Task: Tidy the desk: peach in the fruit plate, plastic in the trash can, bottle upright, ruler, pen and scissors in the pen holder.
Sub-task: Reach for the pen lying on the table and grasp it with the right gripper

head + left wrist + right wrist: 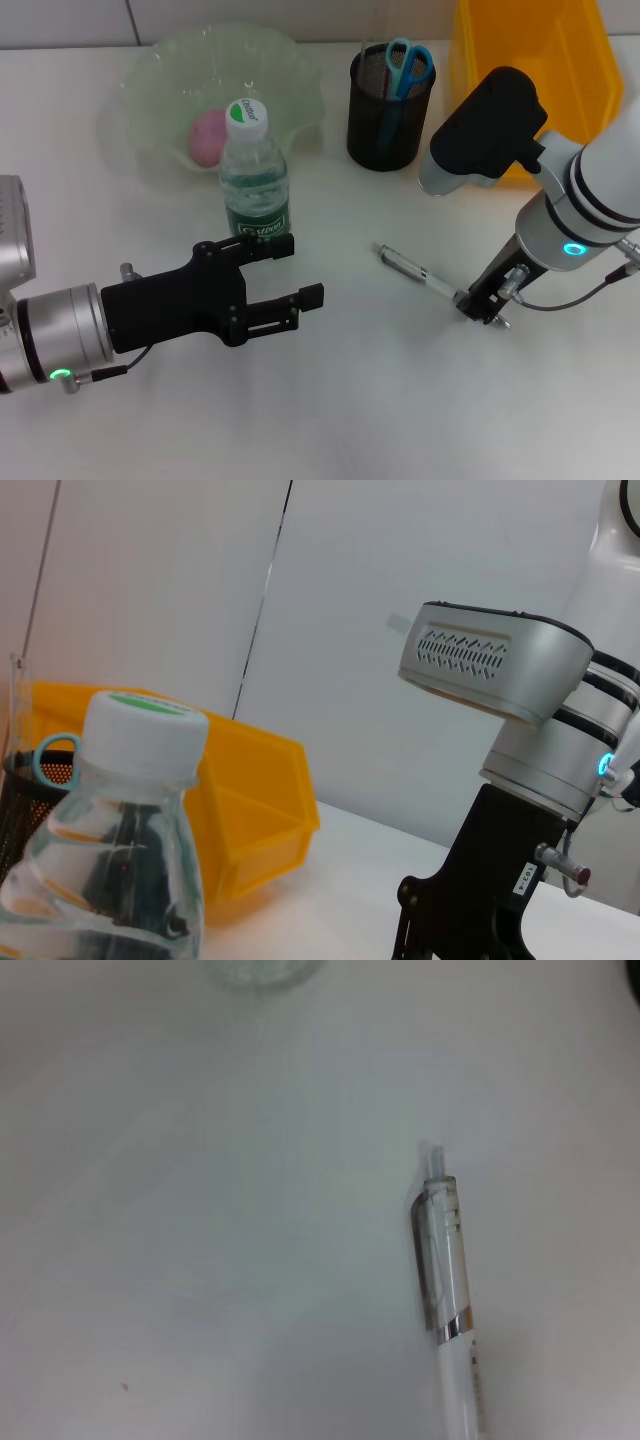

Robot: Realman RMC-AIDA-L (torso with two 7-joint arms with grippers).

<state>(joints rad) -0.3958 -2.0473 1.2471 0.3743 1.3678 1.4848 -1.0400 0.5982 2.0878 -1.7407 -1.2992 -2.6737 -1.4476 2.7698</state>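
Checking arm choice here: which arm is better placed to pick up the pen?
Right. Its tool is down at the pen's near end, apparently touching it. The left tool is open beside the bottle, farther from the pen.

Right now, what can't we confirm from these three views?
- Right gripper on the pen: head view, fingers too small and dark to tell the grip; right wrist view shows no fingers.
- Pen's writing tip: head view, the gripper covers it; right wrist view, cut off by the edge.
- Pen holder contents: mesh hides all but the scissors handles.
- Trash can: interior cut off by the edge.
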